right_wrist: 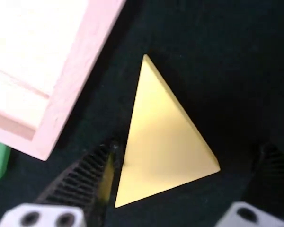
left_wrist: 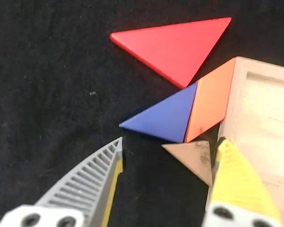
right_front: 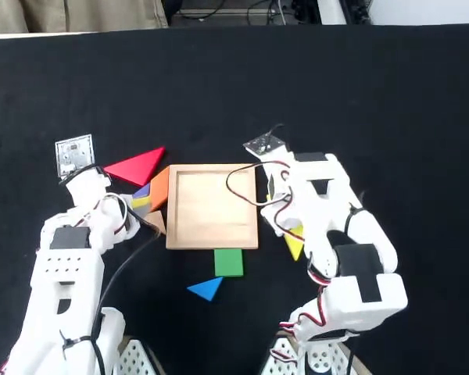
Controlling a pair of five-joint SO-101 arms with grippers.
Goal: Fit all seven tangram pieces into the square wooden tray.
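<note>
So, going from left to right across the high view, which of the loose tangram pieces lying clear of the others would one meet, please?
red triangle → blue triangle → green square → yellow triangle

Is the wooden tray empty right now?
Empty: the square wooden tray shows bare wood across its floor; no pieces inside.

Looking like a robotics lab to me: cables (right_front: 258, 9) are trailing past the far edge of the black-covered surface (right_front: 391, 94).
</note>
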